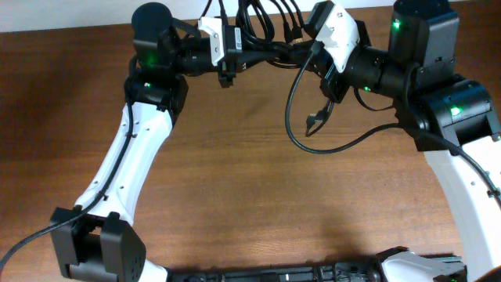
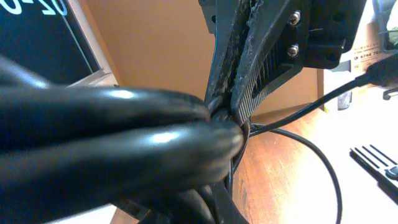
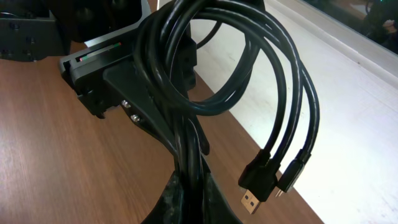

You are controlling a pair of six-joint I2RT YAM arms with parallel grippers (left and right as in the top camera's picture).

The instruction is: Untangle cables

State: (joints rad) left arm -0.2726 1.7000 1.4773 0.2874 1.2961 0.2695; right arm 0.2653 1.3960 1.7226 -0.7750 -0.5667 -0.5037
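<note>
Item: cables [image 1: 257, 31], thin black, several strands gathered in one looped bundle, held clear above the table [image 1: 235, 180] at its twelve o'clock edge, between the two arms. Holders: we record the left pincer [image 2: 233, 102] pressed together on the bundle, its ribbed pads biting the strands where they cross. The right pincer [image 3: 189, 190] is likewise pinching the strands, which run down between its fingers at six o'clock of its own view. Ends: a flat plug [image 3: 252, 200] with a gold-coloured tongue and a smaller plug [image 3: 287, 182] hang together at five o'clock of the loop, both free. Step in hand, as we judge it: the bundle is gripped on both sides and lifted, but the loops lie coiled through one another, so the separating itself is not yet done. Next move, in our judgement: draw the two grips apart, or slacken one grip and take a single strand near a free plug, keeping the pull gentle so the coil does not tighten into a knot. Writing: white characters on a dark panel [image 2: 37, 37] at eleven o'clock of the left wrist view are cropped and we cannot read them. A printed label [image 2: 368, 55] at two o'clock is too small to read, and we see no brand on the plugs.
</note>
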